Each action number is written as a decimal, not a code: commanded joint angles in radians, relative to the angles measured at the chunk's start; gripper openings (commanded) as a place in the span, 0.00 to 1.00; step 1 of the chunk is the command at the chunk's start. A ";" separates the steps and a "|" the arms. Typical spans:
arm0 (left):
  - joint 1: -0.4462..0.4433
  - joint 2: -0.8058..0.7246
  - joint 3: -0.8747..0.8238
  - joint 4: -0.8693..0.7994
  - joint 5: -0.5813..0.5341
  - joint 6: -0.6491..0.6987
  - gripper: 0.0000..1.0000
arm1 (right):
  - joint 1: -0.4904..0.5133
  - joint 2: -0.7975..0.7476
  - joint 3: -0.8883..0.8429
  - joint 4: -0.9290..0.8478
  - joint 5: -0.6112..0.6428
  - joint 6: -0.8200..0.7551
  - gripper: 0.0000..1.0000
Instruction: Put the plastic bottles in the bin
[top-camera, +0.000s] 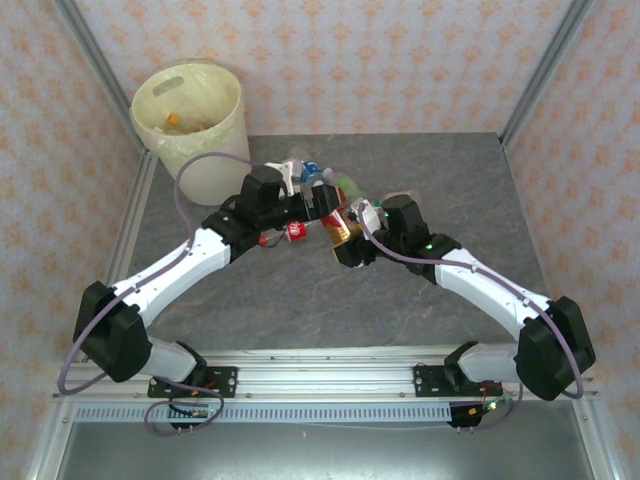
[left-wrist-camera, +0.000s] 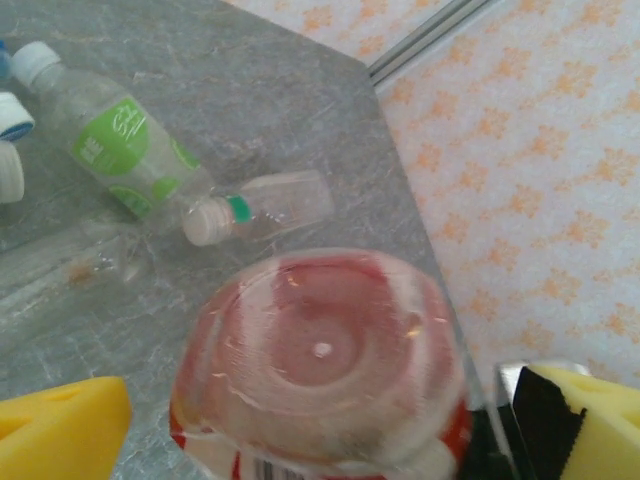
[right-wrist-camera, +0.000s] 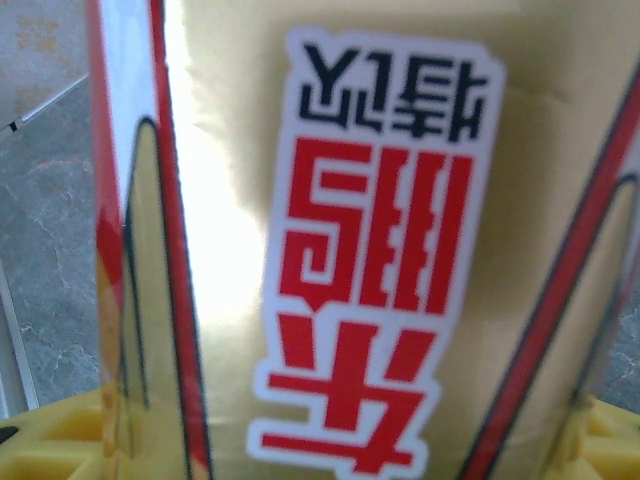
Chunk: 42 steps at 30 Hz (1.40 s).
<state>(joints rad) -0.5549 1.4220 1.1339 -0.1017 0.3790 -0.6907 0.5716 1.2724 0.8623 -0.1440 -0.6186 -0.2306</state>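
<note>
Your left pincer (left-wrist-camera: 320, 425) gapes wide astride the base of the gold-labelled bottle that your right pincer (top-camera: 348, 240) grips. The bin (top-camera: 215, 150) stands at the far-left corner of the counter (top-camera: 300, 310)

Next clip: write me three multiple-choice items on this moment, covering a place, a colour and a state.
1. Where does the bin stand?
A. far left, by the table's corner
B. between the arm bases
C. far right

2. What colour is the label on the held bottle between the right fingers?
A. green
B. gold
C. blue

3. How do the left fingers stand?
A. shut on nothing
B. open, one on either side of the held bottle
C. clamped on a cap

Answers:
1. A, the top view shows it far left.
2. B, the right wrist view shows a gold label with red characters.
3. B, gaps show between each finger and the bottle.
</note>
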 joint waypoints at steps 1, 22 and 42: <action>-0.017 0.013 0.051 -0.058 -0.076 -0.004 1.00 | 0.007 -0.016 0.017 0.065 -0.020 0.022 0.51; -0.074 0.149 0.142 -0.016 0.028 -0.027 0.66 | 0.028 -0.035 0.006 0.176 0.018 0.086 0.55; -0.031 0.013 0.042 0.017 -0.178 -0.049 0.59 | 0.028 -0.096 -0.038 0.183 0.153 0.138 0.99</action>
<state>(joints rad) -0.6048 1.4780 1.1816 -0.0967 0.2493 -0.7361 0.5934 1.2068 0.8383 -0.0002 -0.5037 -0.1032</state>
